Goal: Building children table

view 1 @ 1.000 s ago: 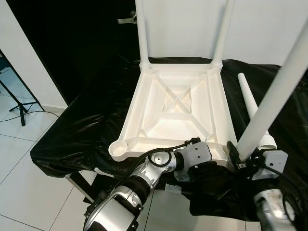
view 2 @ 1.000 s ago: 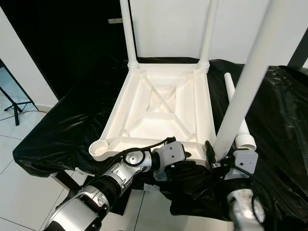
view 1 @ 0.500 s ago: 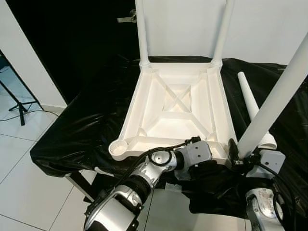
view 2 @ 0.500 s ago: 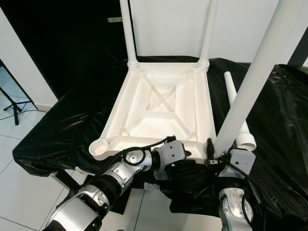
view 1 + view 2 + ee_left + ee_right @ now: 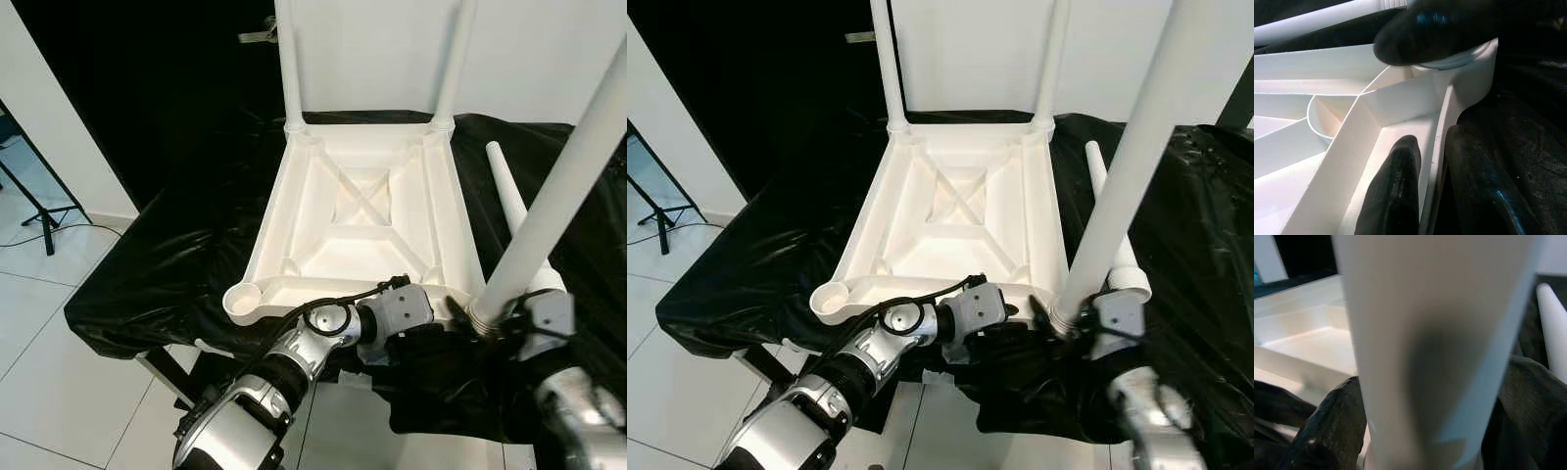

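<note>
A white table top (image 5: 269,235) lies upside down on a black sheet (image 5: 167,264). Two white legs (image 5: 289,59) (image 5: 453,59) stand upright in its far corners. My right gripper (image 5: 1430,431) is open around a third leg (image 5: 558,196), which leans to the right. Its lower end sits at the table top's near right corner. My left gripper (image 5: 1435,191) is shut on the near rim beside that corner, one finger (image 5: 1396,191) inside the wall and one outside. The near left corner socket (image 5: 242,297) is empty. A loose leg (image 5: 505,196) lies on the sheet to the right.
The sheet-covered surface ends just before me, with white floor tiles (image 5: 59,392) below on the left. A tripod's feet (image 5: 39,211) stand on the floor at far left. A white wall (image 5: 372,49) and a dark doorway (image 5: 147,78) lie behind.
The third leg swayed and its lower end settled slightly left and down at the near right corner. The left gripper has kept its hold on the rim.
</note>
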### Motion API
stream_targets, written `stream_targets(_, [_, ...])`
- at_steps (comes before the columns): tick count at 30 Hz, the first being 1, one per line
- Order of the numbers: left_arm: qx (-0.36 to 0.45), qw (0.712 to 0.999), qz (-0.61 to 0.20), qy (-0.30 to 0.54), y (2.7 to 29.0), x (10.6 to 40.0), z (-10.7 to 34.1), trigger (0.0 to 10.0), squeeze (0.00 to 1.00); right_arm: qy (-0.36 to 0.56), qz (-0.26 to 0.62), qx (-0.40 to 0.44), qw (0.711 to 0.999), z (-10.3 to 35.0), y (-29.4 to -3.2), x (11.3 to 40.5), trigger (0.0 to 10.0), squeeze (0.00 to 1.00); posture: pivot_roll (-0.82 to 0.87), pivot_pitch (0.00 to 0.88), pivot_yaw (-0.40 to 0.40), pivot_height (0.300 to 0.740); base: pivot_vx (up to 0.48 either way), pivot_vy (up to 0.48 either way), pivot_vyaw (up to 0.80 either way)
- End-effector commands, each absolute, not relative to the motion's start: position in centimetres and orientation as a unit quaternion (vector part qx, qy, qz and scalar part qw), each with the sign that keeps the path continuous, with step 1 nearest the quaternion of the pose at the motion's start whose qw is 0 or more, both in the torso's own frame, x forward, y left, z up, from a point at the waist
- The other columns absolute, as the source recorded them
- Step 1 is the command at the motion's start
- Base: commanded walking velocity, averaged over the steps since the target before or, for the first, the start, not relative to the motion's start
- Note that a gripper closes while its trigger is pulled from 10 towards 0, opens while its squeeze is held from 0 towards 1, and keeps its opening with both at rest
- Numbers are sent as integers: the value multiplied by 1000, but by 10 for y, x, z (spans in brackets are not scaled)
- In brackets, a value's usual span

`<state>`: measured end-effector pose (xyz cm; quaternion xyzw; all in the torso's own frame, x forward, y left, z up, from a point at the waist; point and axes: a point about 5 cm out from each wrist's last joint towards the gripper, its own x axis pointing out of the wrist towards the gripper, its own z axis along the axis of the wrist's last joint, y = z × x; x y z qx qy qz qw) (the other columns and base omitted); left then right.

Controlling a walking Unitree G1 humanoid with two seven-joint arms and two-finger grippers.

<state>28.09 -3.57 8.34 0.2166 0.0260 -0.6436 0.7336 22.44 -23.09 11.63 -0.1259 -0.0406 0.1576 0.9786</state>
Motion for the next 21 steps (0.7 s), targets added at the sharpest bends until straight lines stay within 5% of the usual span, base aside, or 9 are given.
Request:
stream_targets(1, [229, 717, -648, 112, -22, 269, 49, 10000, 0, -31, 200, -134, 970, 115, -232, 226, 10000, 0, 36, 0, 45, 740, 0, 0, 0])
stream_targets(8, [230, 718, -648, 113, -21, 270, 48, 10000, 0, -7, 249, -135, 959, 114, -234, 227, 10000, 0, 44, 0, 46, 740, 0, 0, 0])
stream_targets(9, [231, 718, -647, 113, -20, 270, 48, 10000, 0, 7, 268, -131, 954, 112, -234, 226, 3255, 0, 46, 0, 46, 740, 0, 0, 0])
stream_targets(10, [231, 718, -647, 113, -19, 270, 48, 10000, 0, 20, 288, -127, 949, 110, -234, 225, 0, 0, 49, 0, 46, 740, 0, 0, 0])
stream_targets(21, [234, 718, -646, 113, -17, 272, 49, 10000, 0, 36, 307, -121, 943, 109, -248, 227, 0, 0, 45, 0, 53, 740, 0, 0, 0])
